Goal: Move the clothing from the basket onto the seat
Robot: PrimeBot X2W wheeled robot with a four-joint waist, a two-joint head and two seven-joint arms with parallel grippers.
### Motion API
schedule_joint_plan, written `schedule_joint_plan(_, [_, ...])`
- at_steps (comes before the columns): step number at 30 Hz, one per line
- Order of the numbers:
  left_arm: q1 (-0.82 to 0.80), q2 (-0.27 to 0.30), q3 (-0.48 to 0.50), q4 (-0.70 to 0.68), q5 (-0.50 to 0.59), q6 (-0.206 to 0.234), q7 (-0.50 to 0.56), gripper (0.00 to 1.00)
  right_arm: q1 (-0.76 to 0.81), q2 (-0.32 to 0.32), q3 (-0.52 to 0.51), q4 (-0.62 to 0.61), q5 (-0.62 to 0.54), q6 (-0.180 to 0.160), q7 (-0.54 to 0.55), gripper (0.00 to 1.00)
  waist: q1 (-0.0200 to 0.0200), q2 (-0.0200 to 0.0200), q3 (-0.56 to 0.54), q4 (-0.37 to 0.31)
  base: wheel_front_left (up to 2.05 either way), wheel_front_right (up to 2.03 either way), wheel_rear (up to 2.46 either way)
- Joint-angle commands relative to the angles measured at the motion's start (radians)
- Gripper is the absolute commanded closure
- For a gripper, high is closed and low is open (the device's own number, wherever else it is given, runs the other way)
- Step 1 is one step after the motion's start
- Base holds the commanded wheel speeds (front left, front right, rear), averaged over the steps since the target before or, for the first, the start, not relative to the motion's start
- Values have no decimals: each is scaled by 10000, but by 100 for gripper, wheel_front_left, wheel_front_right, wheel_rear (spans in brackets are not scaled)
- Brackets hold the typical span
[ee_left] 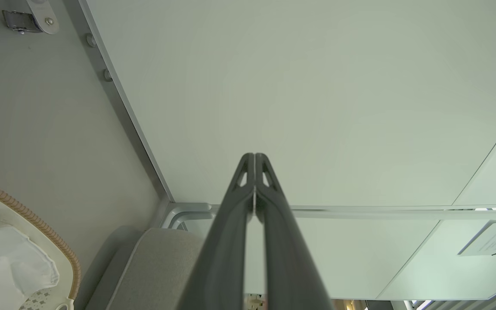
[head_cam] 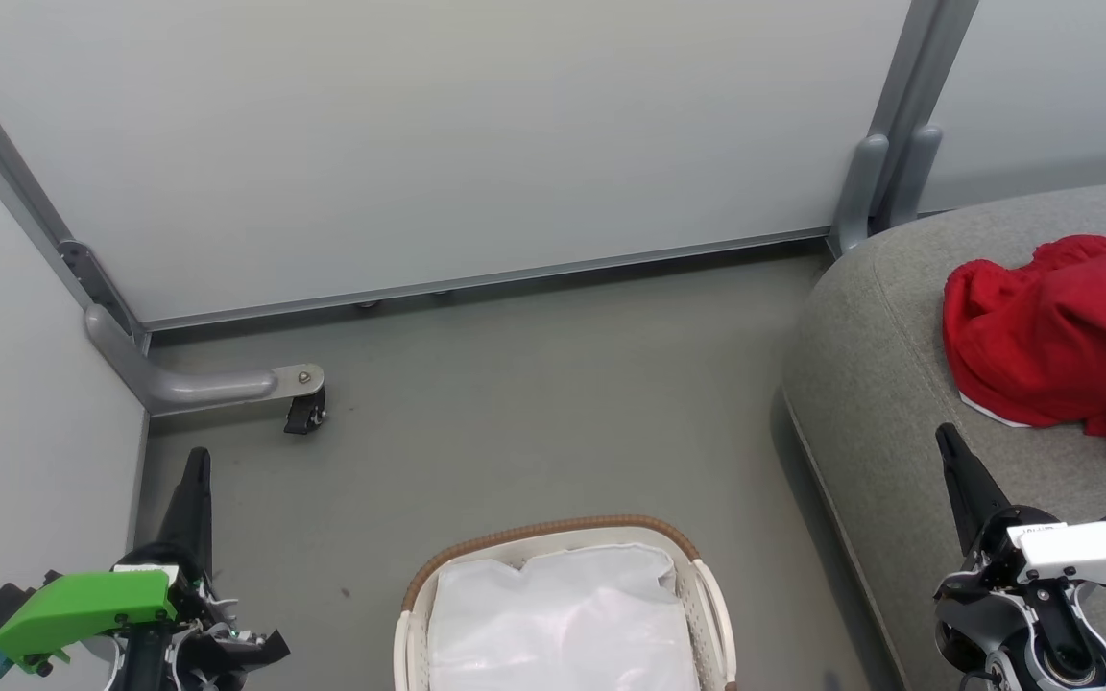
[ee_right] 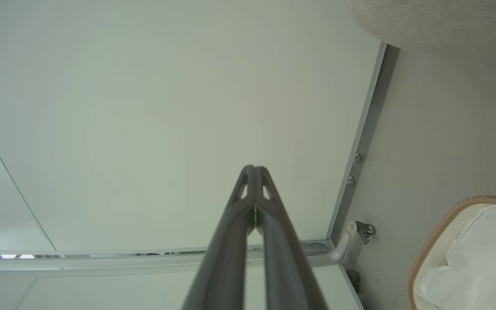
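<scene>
Red clothing (head_cam: pixel 1043 336) with white trim and a black lettered patch lies bunched on the grey seat (head_cam: pixel 879 317) at the right. The white basket (head_cam: pixel 697 576) with a brown rim stands on the floor at the bottom centre, and inside it lies a white liner sheet (head_cam: pixel 558 614). My left gripper (head_cam: pixel 196 461) is shut with nothing in it, low at the left, well left of the basket. Over the seat's front part, below the clothing and apart from it, my right gripper (head_cam: pixel 947 440) is shut and holds nothing. The wrist views show the left gripper (ee_left: pixel 254 157) and the right gripper (ee_right: pixel 254 168), each with fingers pressed together.
Pale partition panels (head_cam: pixel 476 144) close off the back and the left side. A grey metal foot with a black caster (head_cam: pixel 303 408) juts onto the floor at the left. A grey post (head_cam: pixel 884 163) stands behind the seat. Bare grey floor (head_cam: pixel 534 403) lies between panel and basket.
</scene>
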Motion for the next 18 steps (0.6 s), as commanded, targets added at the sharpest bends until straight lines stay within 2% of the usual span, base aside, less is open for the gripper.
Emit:
schedule_joint_plan(1, [-147, 47, 51, -4, -39, -32, 38, 100, 110, -59, -20, -37, 33, -3, 34, 100, 0, 0, 0, 0, 0, 0, 0])
schedule_joint_plan(18, [-136, 23, 75, -4, -6, -32, 52, 100, 110, -59, -18, -36, 34, -3, 33, 100, 0, 0, 0, 0, 0, 0, 0])
